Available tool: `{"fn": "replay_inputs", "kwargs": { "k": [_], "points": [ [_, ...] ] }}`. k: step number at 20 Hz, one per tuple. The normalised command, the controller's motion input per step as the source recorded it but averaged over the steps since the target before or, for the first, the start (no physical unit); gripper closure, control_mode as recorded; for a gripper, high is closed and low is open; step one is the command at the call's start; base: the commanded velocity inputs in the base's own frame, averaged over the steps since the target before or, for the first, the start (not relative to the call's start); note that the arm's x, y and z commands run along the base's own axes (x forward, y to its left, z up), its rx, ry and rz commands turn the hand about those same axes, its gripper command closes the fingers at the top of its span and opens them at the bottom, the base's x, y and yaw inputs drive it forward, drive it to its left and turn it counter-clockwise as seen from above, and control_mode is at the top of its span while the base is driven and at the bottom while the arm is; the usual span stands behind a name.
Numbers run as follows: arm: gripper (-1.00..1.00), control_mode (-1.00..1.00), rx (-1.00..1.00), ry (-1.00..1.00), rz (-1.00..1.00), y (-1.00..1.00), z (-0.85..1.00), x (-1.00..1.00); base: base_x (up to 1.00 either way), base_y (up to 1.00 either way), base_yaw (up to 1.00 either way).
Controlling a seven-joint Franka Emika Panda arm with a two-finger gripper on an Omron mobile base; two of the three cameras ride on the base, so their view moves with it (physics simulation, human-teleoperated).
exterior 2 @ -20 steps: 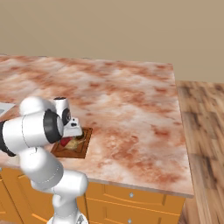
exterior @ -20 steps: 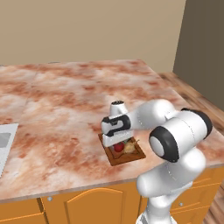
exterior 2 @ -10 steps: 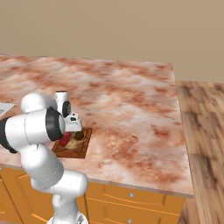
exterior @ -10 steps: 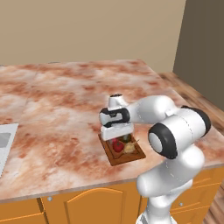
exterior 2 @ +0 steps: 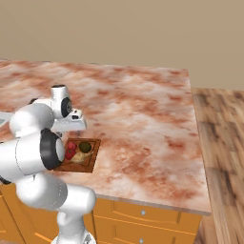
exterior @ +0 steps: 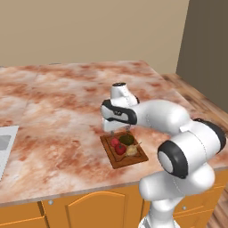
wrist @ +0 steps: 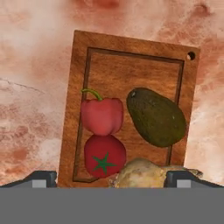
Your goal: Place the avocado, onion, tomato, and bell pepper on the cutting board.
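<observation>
Left base view: board [exterior: 124,151] on the marbled surface [exterior: 62,102], near its front edge, at about 5 o'clock from the surface's middle. On the board: avocado [exterior: 126,139] at the far side, two red items beside it at 9 o'clock, pepper [exterior: 115,142] and tomato [exterior: 120,148], and onion [exterior: 132,150] at the avocado's 6 o'clock, stalk pointing to 1 o'clock. Pincer [exterior: 116,132] hangs above the board's far edge, apart from the vegetables; whether its tips stand wide or narrow cannot be told here.

Right base view: board [exterior 2: 90,159] near the front edge of the surface [exterior 2: 138,109], partly hidden by the arm at 9 o'clock. Avocado [exterior 2: 85,146] at the far right of the board, onion [exterior 2: 80,156] at its 7 o'clock, the red pair at the left: pepper [exterior 2: 71,146] farther, tomato [exterior 2: 69,154] nearer. The two red items are hard to tell apart at this size.

Hand view: board [wrist: 131,65] seen from above, groove line inside its rim, small hole in the corner at 1 o'clock. Pepper [wrist: 101,114] left of centre, green stem toward 11 o'clock. Tomato [wrist: 104,156] touching the pepper at its 6 o'clock, green star on top. Avocado [wrist: 155,117] at 3 o'clock from the pepper, just beside it. Onion [wrist: 146,174] at the bottom edge, touching the tomato. Pincer [wrist: 111,180] tips stand wide apart at the lower corners, holding nothing.
</observation>
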Motion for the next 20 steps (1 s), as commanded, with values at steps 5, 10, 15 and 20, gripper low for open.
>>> {"fn": "replay_inputs", "kwargs": {
  "k": [5,10,15,20],
  "points": [
    [-1.0,-1.0,0.0,-0.18,0.0,-0.01,1.0,-0.33,0.0,0.0,0.0],
    [-1.0,-1.0,0.0,-0.13,0.0,-0.11,0.99,-0.33,0.0,0.0,0.0],
    [-1.0,-1.0,0.0,-0.07,0.0,-0.18,0.89,-0.25,0.0,0.0,0.0],
    [-1.0,-1.0,0.0,-0.06,0.0,-0.11,0.46,-0.06,0.0,0.0,0.0]
  ]
}}
